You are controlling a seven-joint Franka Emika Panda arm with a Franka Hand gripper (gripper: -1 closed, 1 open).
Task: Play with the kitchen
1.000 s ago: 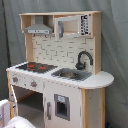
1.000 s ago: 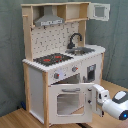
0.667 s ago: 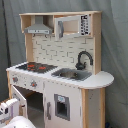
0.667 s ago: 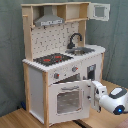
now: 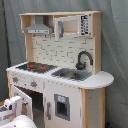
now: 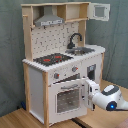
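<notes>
A: In the first exterior view, what changed?

B: The kitchen (image 5: 57, 70) stands in the middle. The gripper (image 5: 14, 107), low at the first exterior view's left, has moved closer to the oven door (image 5: 22, 100), which now stands ajar.

A: And the second exterior view?

B: The gripper (image 6: 92, 92) is at the door's (image 6: 67, 97) edge, which swung partway shut. The gripper is open. The play seems begun.

Both exterior views face the kitchen (image 5: 57, 75) (image 6: 62, 60) — from opposite front corners.
</notes>
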